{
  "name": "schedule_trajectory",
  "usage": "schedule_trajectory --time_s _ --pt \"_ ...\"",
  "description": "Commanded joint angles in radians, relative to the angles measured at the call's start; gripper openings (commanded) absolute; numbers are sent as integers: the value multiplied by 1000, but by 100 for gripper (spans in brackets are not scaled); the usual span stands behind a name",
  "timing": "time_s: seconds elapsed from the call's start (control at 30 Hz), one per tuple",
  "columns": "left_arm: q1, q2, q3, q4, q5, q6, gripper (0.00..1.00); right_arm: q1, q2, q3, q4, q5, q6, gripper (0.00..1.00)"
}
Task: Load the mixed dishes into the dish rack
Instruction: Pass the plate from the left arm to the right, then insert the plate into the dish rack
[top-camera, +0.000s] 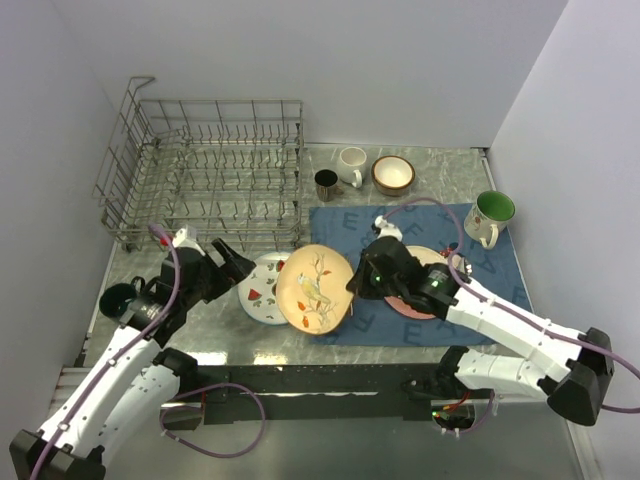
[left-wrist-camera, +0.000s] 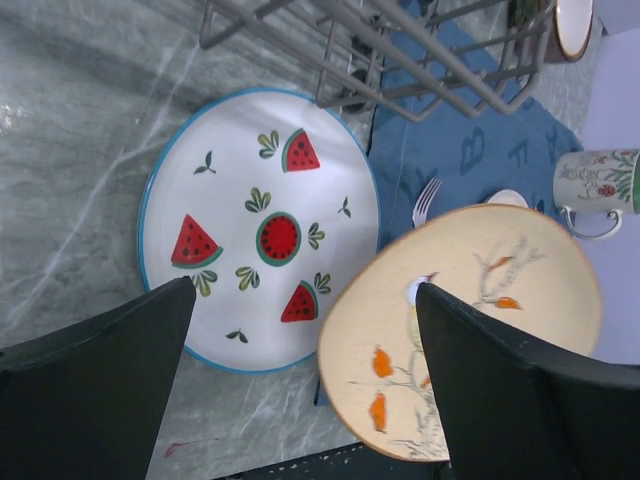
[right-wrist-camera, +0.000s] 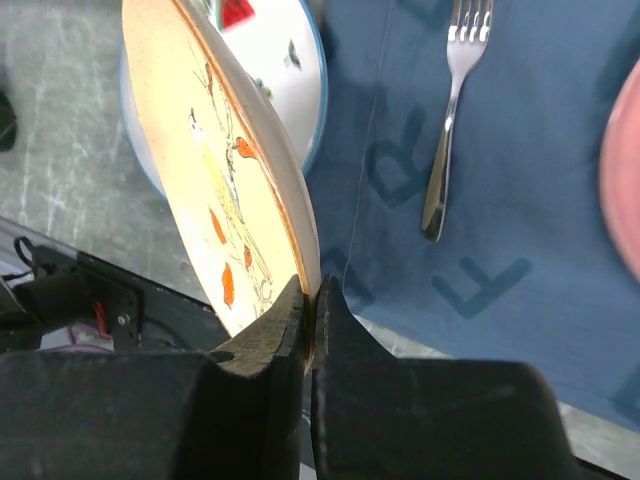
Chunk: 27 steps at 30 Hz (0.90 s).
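The dish rack (top-camera: 210, 170), a grey wire basket, stands at the far left. My right gripper (right-wrist-camera: 312, 300) is shut on the rim of the tan floral plate (right-wrist-camera: 215, 170), holding it tilted on edge above the table (top-camera: 318, 288). A white plate with watermelon slices (left-wrist-camera: 260, 225) lies flat beside and partly under it. My left gripper (left-wrist-camera: 305, 290) hangs open over that white plate, touching nothing; in the top view the left gripper (top-camera: 240, 265) sits just left of the plate. A metal fork (right-wrist-camera: 450, 120) lies on the blue placemat.
A pink plate (top-camera: 420, 300) lies on the placemat (top-camera: 500, 290) under my right arm. A dark mug (top-camera: 326, 184), a white mug (top-camera: 351, 165) and a brown-rimmed bowl (top-camera: 393, 174) stand behind the mat. A green-lined mug (top-camera: 490, 215) sits at its right.
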<state>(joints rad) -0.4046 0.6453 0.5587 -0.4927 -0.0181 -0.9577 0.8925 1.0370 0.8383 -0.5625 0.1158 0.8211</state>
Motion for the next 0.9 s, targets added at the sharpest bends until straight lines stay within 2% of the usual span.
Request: schedule_trajectory --time_s 0.0,0.17,0.4,0.6,0.87 --pt "-2 1 81 -46 -77 28 99 8 -66 198 47 99 -52 0" --pt "-2 8 118 -78 -134 33 99 8 -20 376 -8 174 -126 0" --pt "-2 31 213 -168 -259 20 99 2 95 646 -4 283 -201 0" --pt "-2 45 274 -201 -313 36 99 -38 289 873 4 324 -241 0" --pt "-2 36 299 -204 -325 51 99 -112 495 1082 19 331 -243 0"
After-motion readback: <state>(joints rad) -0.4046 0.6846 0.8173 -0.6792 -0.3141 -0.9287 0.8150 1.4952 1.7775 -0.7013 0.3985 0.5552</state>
